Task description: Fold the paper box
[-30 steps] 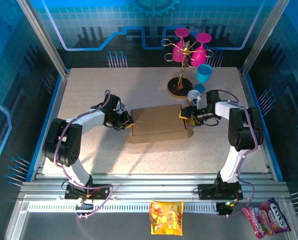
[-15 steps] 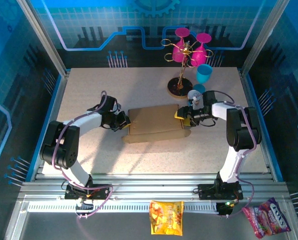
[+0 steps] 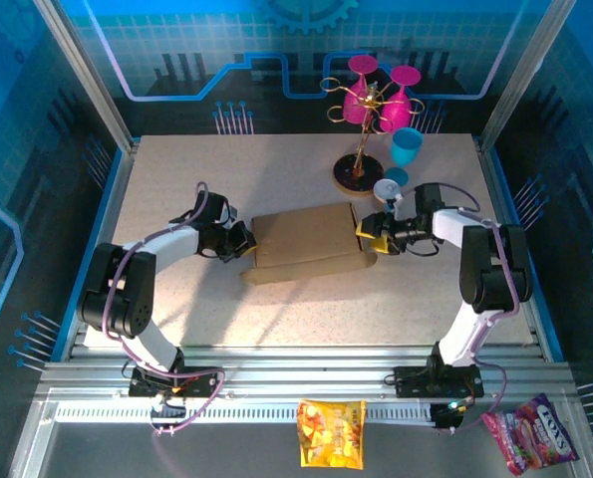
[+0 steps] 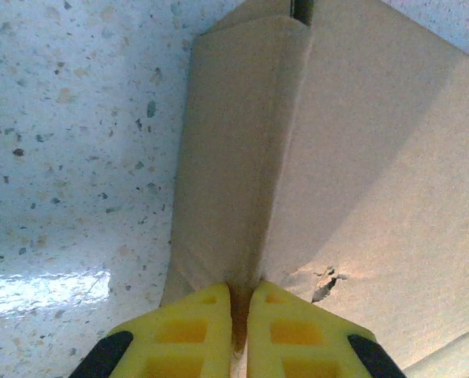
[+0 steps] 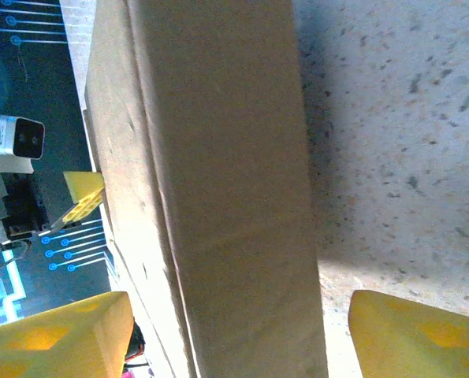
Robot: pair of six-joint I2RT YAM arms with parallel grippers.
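Two arms meet at the paper box, which lies mid-table, long side running L to R. The left gripper is at the box's left end. Its wrist cam shows the yellow fingers pinched nearly together w/ a thin cardboard fold caught between them. A narrow strip is folded over along that edge, and there's a small tear in the panel just beside it. The right gripper is at the right end, jaws spread wide, straddling the box's edge. One finger stands apart from the cardboard w/ bare table between, so nothing is clamped. Behind the box is a stand w/ pink glasses and a blue cup beside it. A yellow snack bag and a pink snack bag lie on the front ledge.
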